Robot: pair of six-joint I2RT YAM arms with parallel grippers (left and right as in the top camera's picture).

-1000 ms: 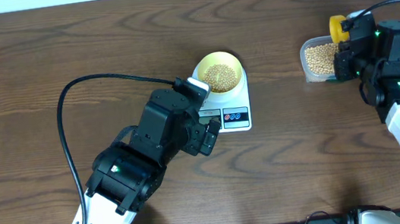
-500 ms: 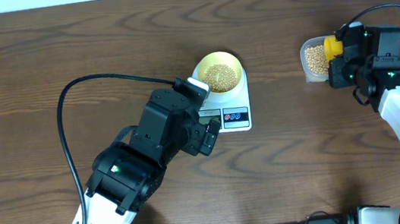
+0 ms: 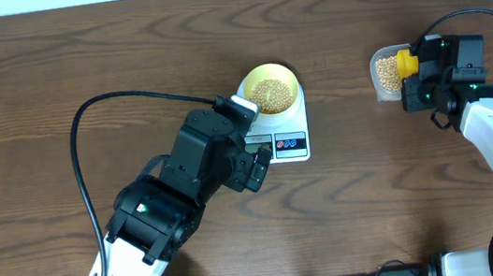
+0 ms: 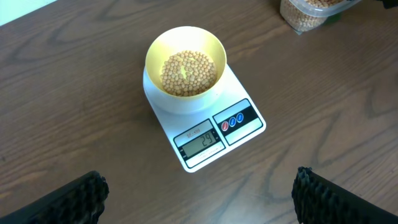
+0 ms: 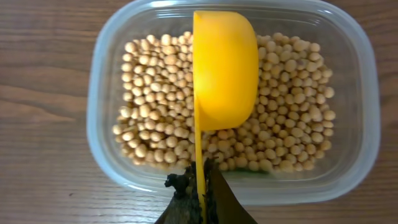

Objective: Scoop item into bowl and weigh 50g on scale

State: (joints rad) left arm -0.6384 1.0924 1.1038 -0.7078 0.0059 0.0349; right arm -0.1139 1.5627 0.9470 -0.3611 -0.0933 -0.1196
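My right gripper [image 5: 200, 186] is clamped on the thin handle of the yellow scoop [image 5: 225, 68], whose cup is turned on edge right over the beans [image 5: 155, 124] in the clear tub [image 5: 367, 124]. My left gripper [image 4: 202, 202] hangs spread wide and holds nothing, one finger at each side. Just ahead of it stands the scale [image 4: 255, 127], its display reading 29, with the bowl [image 4: 214, 46] on its platform, partly filled with beans. The tub sits well apart, to the right.
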